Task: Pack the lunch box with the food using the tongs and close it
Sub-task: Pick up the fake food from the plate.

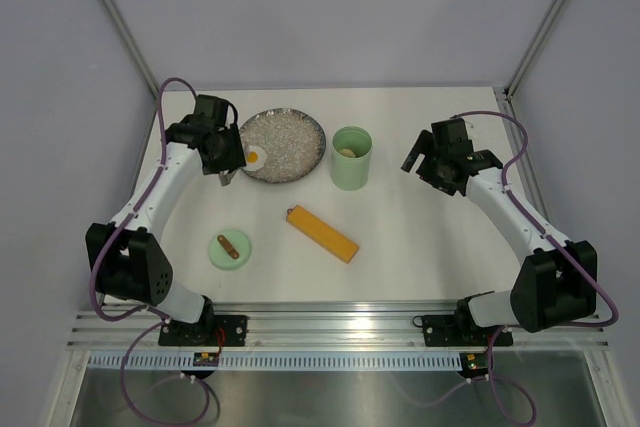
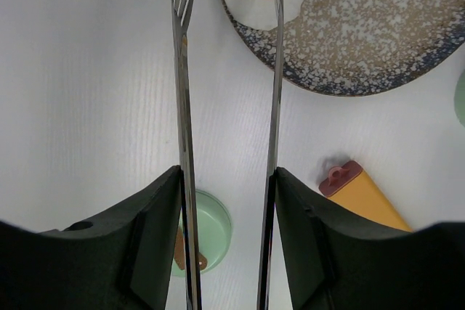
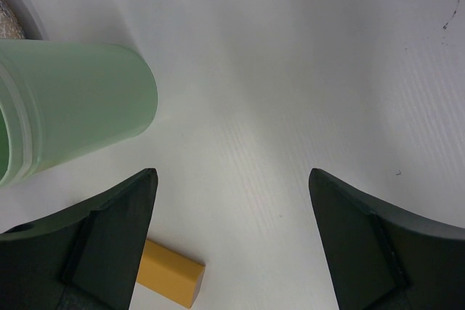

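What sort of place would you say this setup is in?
Probably a lab robot test bench, not a kitchen: a white table boxed in by plain grey walls, a left arm and right arm bolted to a metal rail, and a toy-looking fried egg on a plate.

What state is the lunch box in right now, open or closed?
Open. The lunch box stands upright, mouth uncovered, a pale piece inside; its lid lies apart on the table.
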Available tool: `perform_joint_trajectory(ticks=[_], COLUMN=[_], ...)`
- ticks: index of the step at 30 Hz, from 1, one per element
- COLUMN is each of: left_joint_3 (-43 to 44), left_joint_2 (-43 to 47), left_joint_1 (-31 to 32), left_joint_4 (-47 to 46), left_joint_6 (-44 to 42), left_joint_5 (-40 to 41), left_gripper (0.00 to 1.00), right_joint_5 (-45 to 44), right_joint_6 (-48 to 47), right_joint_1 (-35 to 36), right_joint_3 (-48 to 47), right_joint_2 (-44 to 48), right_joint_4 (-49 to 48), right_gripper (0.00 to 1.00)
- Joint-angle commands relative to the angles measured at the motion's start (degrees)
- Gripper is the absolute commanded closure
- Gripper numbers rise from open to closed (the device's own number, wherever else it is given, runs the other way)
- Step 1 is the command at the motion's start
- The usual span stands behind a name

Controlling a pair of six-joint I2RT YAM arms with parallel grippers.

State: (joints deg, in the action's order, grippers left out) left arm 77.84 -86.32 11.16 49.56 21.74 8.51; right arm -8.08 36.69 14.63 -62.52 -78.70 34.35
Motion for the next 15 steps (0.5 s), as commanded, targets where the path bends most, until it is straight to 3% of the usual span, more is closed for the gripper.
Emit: perform_joint_trajectory(ticks=[1, 15], left_joint_3=[-0.15, -0.5], left_joint_2=[0.37, -1.74], left_joint_1=[-0.52, -0.35], left_joint_4=[-6.14, -7.46], left_joint_6=[2.08, 2.0], left_joint_5=[-4.55, -4.92], left_gripper=[0.46, 0.47], right_joint_5=[-0.98, -0.71], right_joint_6=[-0.65, -0.65], right_joint_1=[-0.22, -0.13], right_joint_3=[-0.14, -0.06], right_joint_2=[1.18, 0.47], right_joint_4=[0.1, -0.07], right_gripper=[0.07, 0.07])
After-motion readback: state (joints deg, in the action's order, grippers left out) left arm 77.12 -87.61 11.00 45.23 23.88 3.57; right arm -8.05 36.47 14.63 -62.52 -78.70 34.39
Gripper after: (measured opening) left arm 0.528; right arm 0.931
